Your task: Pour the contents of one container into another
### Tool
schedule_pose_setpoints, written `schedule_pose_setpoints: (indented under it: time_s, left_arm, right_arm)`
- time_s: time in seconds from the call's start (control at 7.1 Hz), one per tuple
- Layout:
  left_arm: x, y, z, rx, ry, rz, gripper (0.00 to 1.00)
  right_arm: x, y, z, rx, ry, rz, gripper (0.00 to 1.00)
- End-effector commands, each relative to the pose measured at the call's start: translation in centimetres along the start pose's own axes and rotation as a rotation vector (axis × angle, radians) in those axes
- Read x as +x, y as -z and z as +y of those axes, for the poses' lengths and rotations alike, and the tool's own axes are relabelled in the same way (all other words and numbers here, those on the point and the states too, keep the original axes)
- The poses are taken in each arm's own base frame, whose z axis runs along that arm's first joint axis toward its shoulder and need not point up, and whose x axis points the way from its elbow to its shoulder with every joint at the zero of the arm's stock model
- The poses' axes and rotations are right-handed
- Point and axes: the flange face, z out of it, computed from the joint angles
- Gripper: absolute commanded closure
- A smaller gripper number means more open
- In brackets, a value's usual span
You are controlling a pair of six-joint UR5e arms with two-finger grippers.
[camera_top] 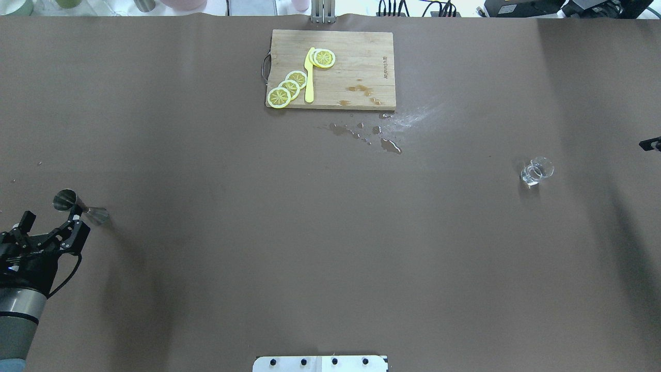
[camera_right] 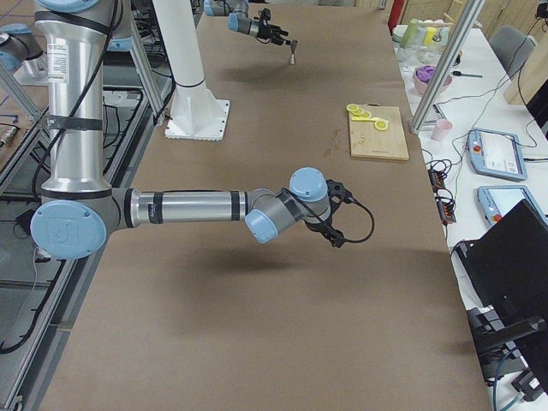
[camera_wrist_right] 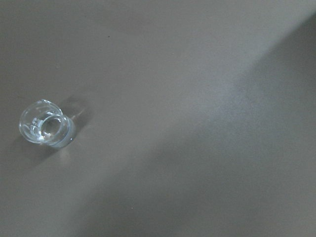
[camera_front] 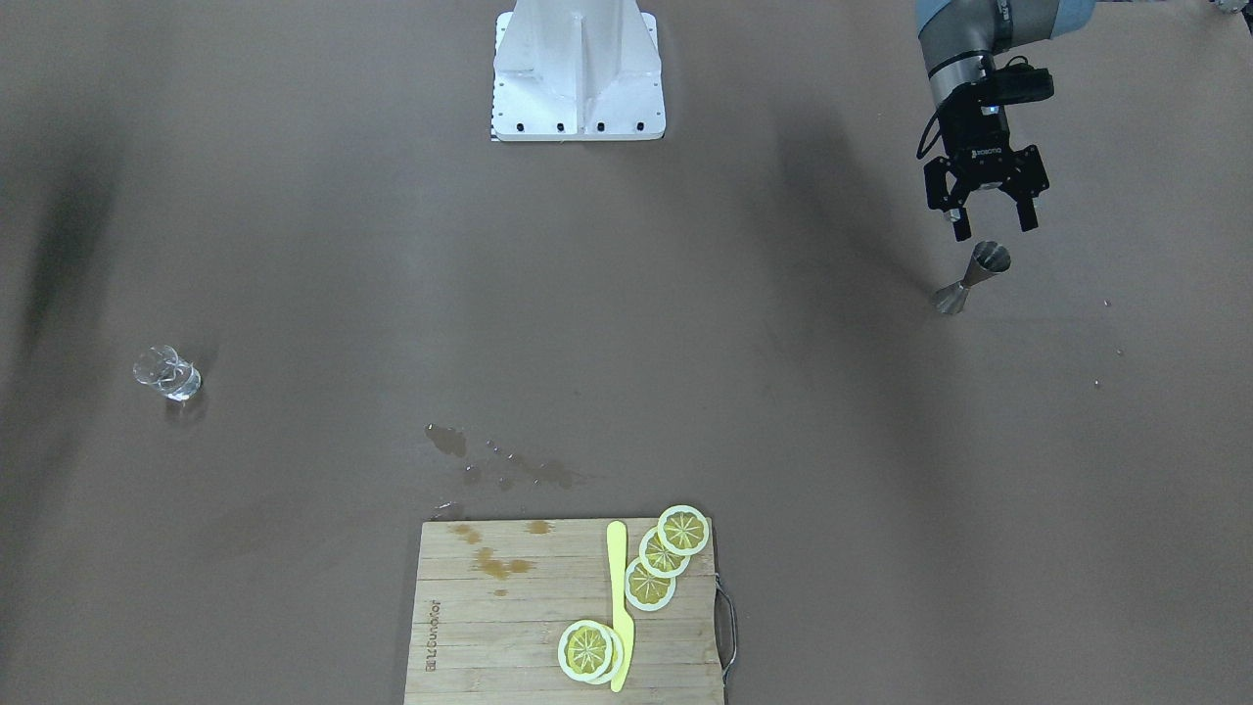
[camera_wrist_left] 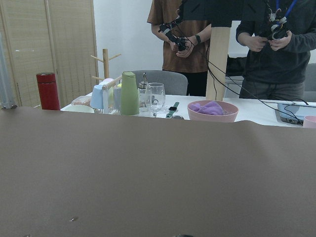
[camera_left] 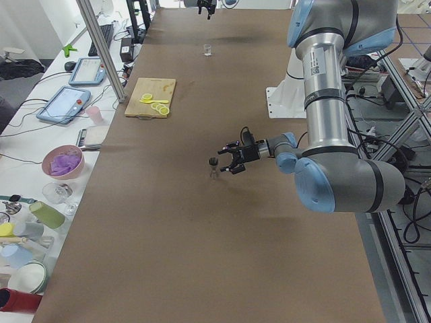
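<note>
A small metal jigger (camera_front: 974, 277) stands on the brown table at my far left, also seen in the overhead view (camera_top: 81, 208) and the side view (camera_left: 213, 165). My left gripper (camera_front: 994, 227) hangs open just behind it, its fingertips a short way from the jigger's upper cup and nothing between them. A small clear glass (camera_front: 168, 372) with a little liquid sits alone on the right side (camera_top: 536, 171), and appears at the left in the right wrist view (camera_wrist_right: 45, 124). Only a black sliver of my right gripper (camera_top: 649, 144) shows at the frame edge, away from the glass.
A wooden cutting board (camera_top: 361, 57) at the table's far edge carries lemon slices (camera_top: 288, 88) and a yellow knife (camera_top: 309, 75). Spilled drops (camera_top: 390, 145) lie on the table in front of it. The robot's white base (camera_front: 578, 73) stands at the near edge.
</note>
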Motion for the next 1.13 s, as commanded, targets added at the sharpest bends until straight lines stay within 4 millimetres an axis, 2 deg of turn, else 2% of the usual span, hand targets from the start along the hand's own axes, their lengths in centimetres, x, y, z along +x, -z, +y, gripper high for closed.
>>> schedule_pose_setpoints:
  time_s: [0.0,0.28,0.42,0.56,0.99]
  left_arm:
    - [0.9,-0.3,1.2,0.016,-0.002,0.007,0.03]
    - [1.7,-0.9,3.1,0.016,-0.005,0.007,0.03]
    - [1.3,-1.0,3.4,0.017,-0.012,0.005,0.03]
    - [0.8,-1.3,3.9,0.016,-0.021,0.001,0.03]
    - [0.7,-1.5,4.7,0.011,-0.025,-0.001,0.03]
  right_arm:
    - [-2.3,-1.3,-3.3,0.034,-0.037,-0.034,0.01]
    - [-4.2,-3.8,-6.7,0.051,-0.058,-0.01,0.01]
    - [-4.8,-5.1,-6.7,0.071,-0.049,-0.017,0.01]
    - [-4.9,-5.4,-6.4,0.091,-0.09,-0.022,0.01]
    - [-6.1,-6.5,-3.8,0.135,-0.144,-0.069,0.01]
